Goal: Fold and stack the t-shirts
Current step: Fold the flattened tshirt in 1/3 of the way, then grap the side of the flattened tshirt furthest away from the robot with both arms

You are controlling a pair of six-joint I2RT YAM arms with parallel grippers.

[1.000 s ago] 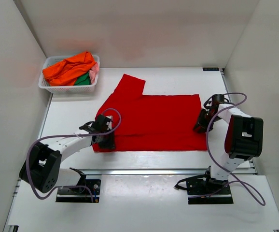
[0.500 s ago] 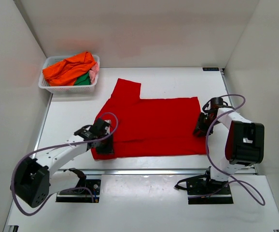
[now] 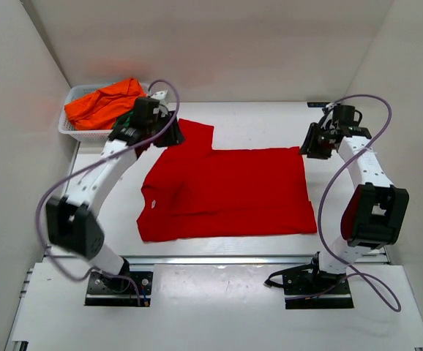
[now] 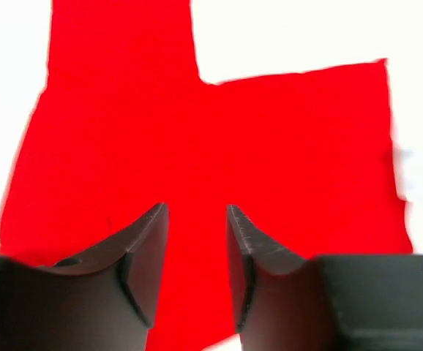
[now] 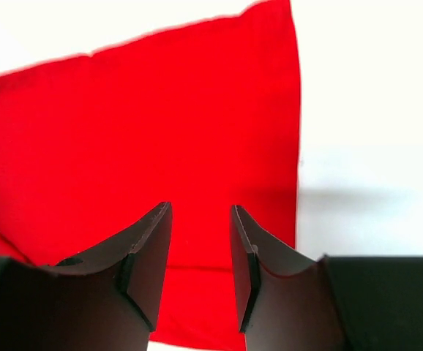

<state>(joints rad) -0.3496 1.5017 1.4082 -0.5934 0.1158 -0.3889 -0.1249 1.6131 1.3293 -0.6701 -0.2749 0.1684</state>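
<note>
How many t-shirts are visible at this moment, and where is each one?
2. The red t-shirt lies spread on the table; the orange t-shirt is in the white basket. More may be hidden under it or behind the left arm.

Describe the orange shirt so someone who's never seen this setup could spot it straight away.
Look to the far left corner of the white table, where a white mesh basket sits by the wall. The orange t-shirt is bunched up inside it. It is the only orange cloth in view, unlike the red t-shirt spread flat in the middle of the table.
</note>
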